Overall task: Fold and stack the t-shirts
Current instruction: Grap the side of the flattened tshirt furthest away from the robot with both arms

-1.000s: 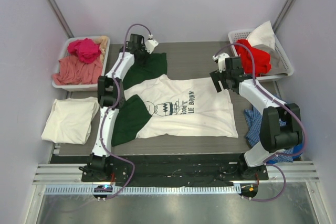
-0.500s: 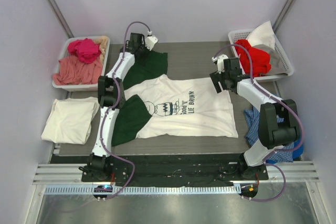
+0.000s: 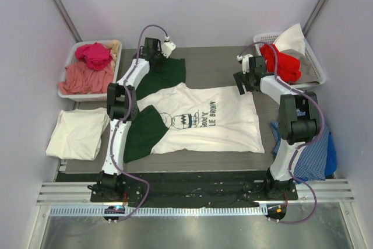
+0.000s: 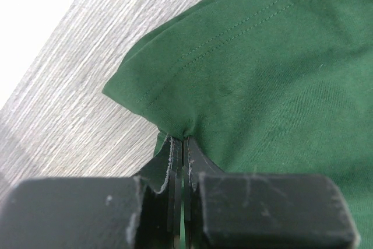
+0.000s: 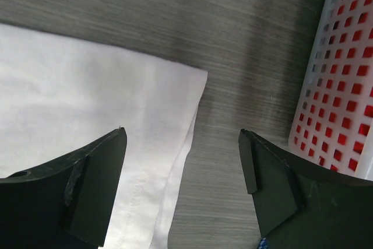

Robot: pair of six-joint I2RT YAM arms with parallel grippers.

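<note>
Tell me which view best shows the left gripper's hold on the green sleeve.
Left wrist: the left gripper is shut on a pinch of the green sleeve by its stitched hem. Top external shows that grip too small to judge; right wrist shows neither.

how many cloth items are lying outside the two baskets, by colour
white printed tee: 1
cream tee: 1
blue checked cloth: 1
total: 3

green sleeve partly covered, basket (image 5: 308, 122) cropped
</note>
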